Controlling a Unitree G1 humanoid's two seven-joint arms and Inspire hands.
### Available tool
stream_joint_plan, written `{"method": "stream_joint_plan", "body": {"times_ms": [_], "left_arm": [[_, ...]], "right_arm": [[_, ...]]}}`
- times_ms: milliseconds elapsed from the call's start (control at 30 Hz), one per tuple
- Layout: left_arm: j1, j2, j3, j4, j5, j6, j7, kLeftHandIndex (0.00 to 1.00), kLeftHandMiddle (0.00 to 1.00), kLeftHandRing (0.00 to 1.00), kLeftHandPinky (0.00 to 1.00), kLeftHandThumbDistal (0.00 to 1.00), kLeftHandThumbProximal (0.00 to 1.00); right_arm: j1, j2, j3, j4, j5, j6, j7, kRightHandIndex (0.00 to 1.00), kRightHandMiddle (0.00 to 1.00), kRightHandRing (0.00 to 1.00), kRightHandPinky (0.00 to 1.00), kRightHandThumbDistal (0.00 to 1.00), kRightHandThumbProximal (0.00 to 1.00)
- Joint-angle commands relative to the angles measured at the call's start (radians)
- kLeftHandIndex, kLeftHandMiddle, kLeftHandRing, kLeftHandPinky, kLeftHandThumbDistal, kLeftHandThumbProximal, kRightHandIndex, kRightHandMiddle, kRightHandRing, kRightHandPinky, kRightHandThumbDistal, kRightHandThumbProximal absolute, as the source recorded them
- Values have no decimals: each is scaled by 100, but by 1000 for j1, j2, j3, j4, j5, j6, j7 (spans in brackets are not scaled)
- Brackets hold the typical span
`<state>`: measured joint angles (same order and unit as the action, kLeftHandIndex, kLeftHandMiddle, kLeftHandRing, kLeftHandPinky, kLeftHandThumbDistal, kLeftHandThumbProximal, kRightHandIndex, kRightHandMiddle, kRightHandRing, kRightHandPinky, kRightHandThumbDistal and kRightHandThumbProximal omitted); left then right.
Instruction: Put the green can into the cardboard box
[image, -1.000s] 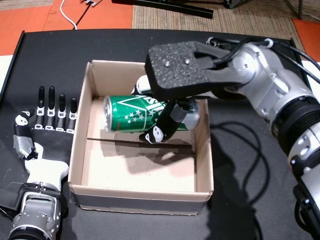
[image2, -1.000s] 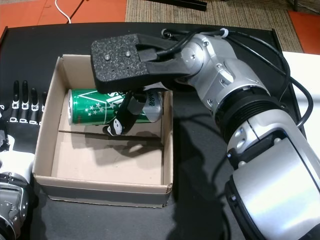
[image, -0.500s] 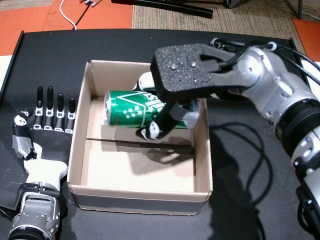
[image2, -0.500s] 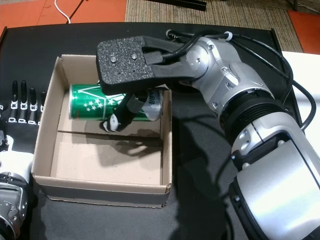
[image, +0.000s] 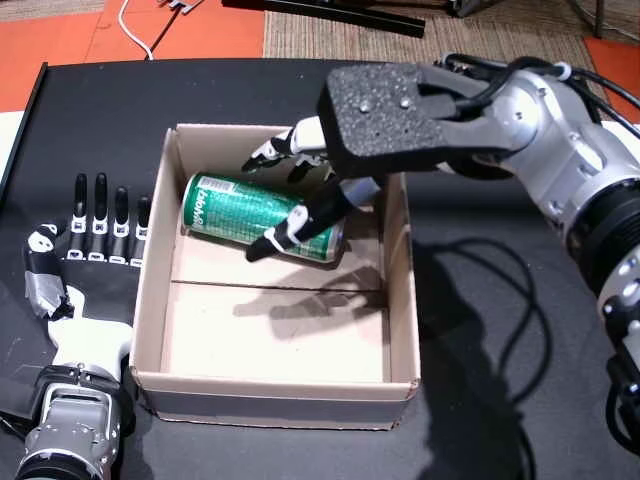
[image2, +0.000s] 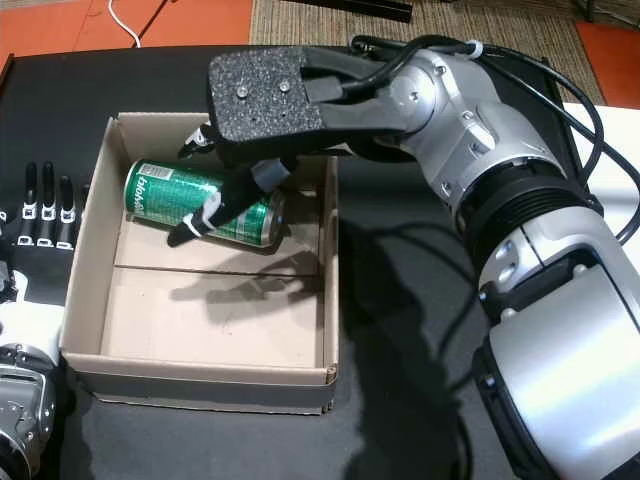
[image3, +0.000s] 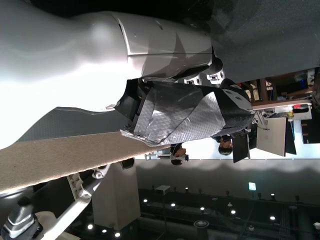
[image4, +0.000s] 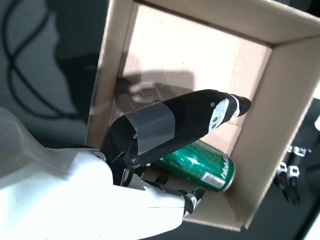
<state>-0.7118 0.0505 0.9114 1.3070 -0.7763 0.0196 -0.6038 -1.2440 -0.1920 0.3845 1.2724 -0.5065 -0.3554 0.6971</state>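
Note:
The green can (image: 240, 215) (image2: 180, 200) lies on its side on the floor of the cardboard box (image: 150, 290) (image2: 200, 375), in the far left part, slightly tilted. My right hand (image: 385, 115) (image2: 270, 95) hovers over the box's far side, open. Its thumb (image: 300, 220) reaches across the front of the can, and its fingers (image: 275, 150) spread behind the can near the far wall. In the right wrist view the thumb (image4: 180, 125) stretches above the can (image4: 202, 162). My left hand (image: 85, 270) (image2: 30, 240) lies flat and open on the table, left of the box.
The box stands on a black table (image: 500, 400). Shadows of my right arm's cables (image: 500, 290) trail across the table right of the box, beside my right forearm. A white cable (image: 135, 30) lies on the orange floor beyond the table's far edge.
The can went from held above the box's far right to lying lower and further left on the box floor. My right hand's fingers have spread off it and the hand has risen slightly.

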Motion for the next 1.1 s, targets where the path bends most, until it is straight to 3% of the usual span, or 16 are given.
{"method": "stream_joint_plan", "body": {"times_ms": [0,133,200,233,267,400,433,633,733,867,933,1067], "left_arm": [[49,-15,2,29,0,10,23,45,46,57,71,0,81],[47,-14,6,30,-3,15,30,44,44,56,68,1,80],[45,-14,4,30,0,12,43,44,45,56,68,2,80],[45,-15,2,30,2,9,43,44,45,56,69,2,80],[45,-15,1,30,4,7,43,44,45,55,68,2,80],[45,-14,0,31,5,7,41,41,44,54,67,0,83],[45,-13,1,32,4,7,38,41,44,54,68,1,83],[42,-12,-8,31,14,-1,45,44,45,56,69,0,85],[46,-10,-3,34,7,13,29,44,44,55,69,1,81],[45,-9,-1,35,8,15,40,44,45,57,70,2,78],[46,-7,-1,34,8,22,35,45,44,57,70,1,78],[47,-7,-2,35,10,23,40,43,44,56,69,1,78]], "right_arm": [[-9,-12,-15,-9,24,-17,-32,81,97,100,100,100,59],[1,-24,-48,-28,40,-63,-134,77,94,100,100,100,54],[11,-33,-58,-46,38,-113,-231,69,89,100,100,100,52],[20,-40,-67,-63,36,-158,-309,68,88,99,100,95,46],[27,-46,-69,-76,30,-195,-374,76,93,100,100,88,49],[33,-96,-66,-174,-16,-300,-627,79,90,100,100,85,40],[31,-110,-67,-193,-21,-319,-661,81,90,100,100,85,41],[79,-245,-101,-332,-37,-420,-814,79,88,98,98,95,40],[147,-323,-149,-441,-31,-458,-862,80,89,98,98,100,42],[291,-428,-262,-680,8,-470,-870,79,90,98,98,95,40],[372,-465,-323,-805,44,-456,-851,80,92,98,97,91,34],[570,-533,-459,-1053,153,-388,-775,76,88,97,97,95,25]]}}
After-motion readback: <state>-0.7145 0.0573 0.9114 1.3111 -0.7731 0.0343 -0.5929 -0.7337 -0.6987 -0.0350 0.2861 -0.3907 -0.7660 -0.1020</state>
